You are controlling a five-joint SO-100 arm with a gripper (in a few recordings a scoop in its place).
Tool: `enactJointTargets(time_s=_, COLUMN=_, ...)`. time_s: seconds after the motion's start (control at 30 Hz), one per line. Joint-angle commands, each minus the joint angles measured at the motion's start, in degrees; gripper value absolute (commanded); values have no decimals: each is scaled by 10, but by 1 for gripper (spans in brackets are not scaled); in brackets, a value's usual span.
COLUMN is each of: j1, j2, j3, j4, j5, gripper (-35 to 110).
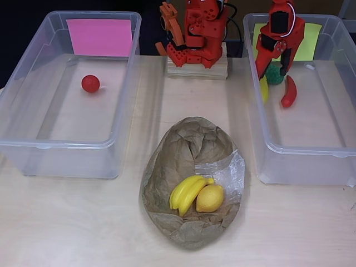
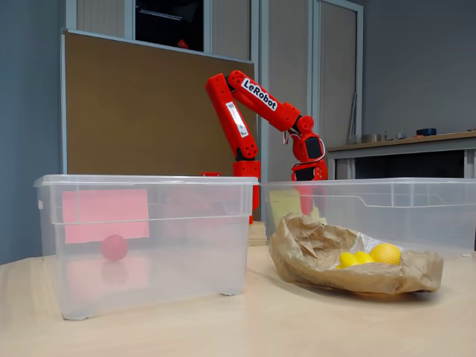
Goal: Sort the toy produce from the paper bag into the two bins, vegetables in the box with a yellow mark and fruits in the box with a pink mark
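Observation:
In the overhead view my red gripper [image 1: 272, 75] reaches down into the clear bin with the yellow mark [image 1: 309, 39] at the right. Its jaws stand either side of a green vegetable [image 1: 274, 74]; I cannot tell whether they grip it. A red chilli [image 1: 288, 92] lies just right of it and a yellow piece [image 1: 263, 89] just left. The crumpled paper bag [image 1: 189, 156] lies open at the front centre, holding yellow bananas [image 1: 188, 192] and a lemon [image 1: 210, 198]. A red round fruit [image 1: 90, 83] sits in the bin with the pink mark [image 1: 99, 37]. From the fixed view the gripper [image 2: 309, 175] dips behind the right bin's wall.
The arm's base [image 1: 197, 33] stands on a wooden block [image 1: 197, 69] at the back centre between the two bins. The left bin's wall [image 1: 67, 161] and the right bin's wall [image 1: 306, 164] flank the bag. Bare tabletop [image 1: 72, 222] runs along the front.

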Motion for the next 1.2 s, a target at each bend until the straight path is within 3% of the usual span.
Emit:
enactJointTargets(time_s=0.0, j1=26, j2=5, j3=-65, j4=14, j5=-185, gripper=39)
enactJointTargets(time_s=0.17, j1=74, j2=-9, j3=-189, j4=51, j5=-417, gripper=38)
enactJointTargets(time_s=0.33, j1=152, j2=-11, j3=-272, j4=29, j5=-733, gripper=39)
enactJointTargets(time_s=0.53, j1=312, j2=2, j3=-338, j4=57, j5=-1063, gripper=38)
enactJointTargets(time_s=0.8, j1=545, j2=6, j3=-367, j4=120, j5=-1201, gripper=40)
enactJointTargets(time_s=1.17, j1=693, j2=-123, j3=-413, j4=162, j5=-1384, gripper=36)
